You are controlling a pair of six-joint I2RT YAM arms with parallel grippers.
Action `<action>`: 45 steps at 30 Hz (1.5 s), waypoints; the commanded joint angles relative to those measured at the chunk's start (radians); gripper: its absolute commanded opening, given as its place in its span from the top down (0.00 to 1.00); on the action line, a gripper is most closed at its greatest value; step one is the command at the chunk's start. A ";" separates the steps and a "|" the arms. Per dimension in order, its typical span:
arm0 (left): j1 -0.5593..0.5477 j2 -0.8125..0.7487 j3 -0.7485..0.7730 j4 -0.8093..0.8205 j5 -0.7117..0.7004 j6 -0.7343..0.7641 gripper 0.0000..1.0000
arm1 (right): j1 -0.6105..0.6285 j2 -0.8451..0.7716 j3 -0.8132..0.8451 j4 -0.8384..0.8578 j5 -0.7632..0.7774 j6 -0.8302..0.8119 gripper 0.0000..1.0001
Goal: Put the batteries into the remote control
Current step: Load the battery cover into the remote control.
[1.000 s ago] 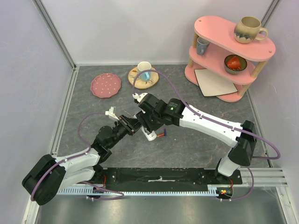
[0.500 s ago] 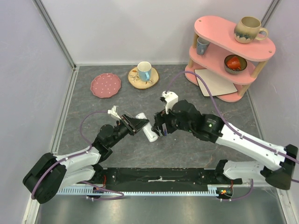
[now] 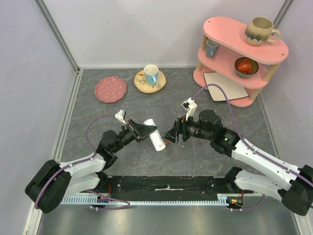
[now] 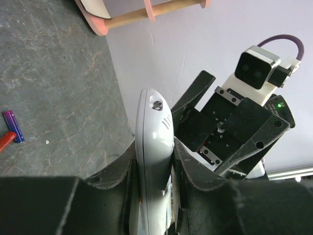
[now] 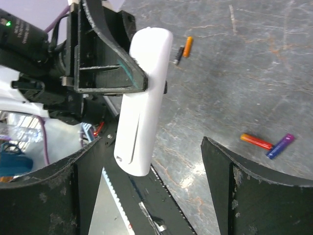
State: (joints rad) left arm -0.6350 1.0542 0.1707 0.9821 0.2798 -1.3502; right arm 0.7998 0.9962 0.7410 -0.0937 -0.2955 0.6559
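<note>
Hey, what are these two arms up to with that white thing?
The left gripper has the white remote control clamped between its fingers, held up off the table. The right gripper faces it, open and holding nothing. Several batteries lie loose on the table nearby.

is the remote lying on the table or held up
Held up. The left gripper is shut on the remote control's sides, holding it above the table; the open right gripper is not touching it.
</note>
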 commanded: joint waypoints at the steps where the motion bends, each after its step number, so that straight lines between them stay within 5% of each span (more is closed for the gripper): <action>1: 0.004 0.003 0.019 0.075 0.055 -0.040 0.98 | -0.013 0.002 -0.041 0.178 -0.163 0.063 0.14; 8: 0.004 0.018 0.046 0.061 0.065 -0.030 0.98 | -0.013 0.028 -0.114 0.334 -0.254 0.149 0.15; 20: 0.004 0.018 0.062 0.072 0.081 -0.032 0.98 | -0.013 0.111 -0.124 0.330 -0.304 0.163 0.23; 37: 0.004 0.023 0.053 0.127 0.098 -0.052 0.98 | -0.013 0.179 -0.157 0.443 -0.318 0.238 0.50; 45: 0.004 0.029 0.047 0.147 0.104 -0.052 0.98 | -0.013 0.194 -0.170 0.508 -0.330 0.283 0.70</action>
State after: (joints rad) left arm -0.6292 1.0821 0.1974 1.0328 0.3485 -1.3567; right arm 0.7887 1.1725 0.5831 0.3347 -0.6186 0.9291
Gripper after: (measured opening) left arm 0.330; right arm 0.384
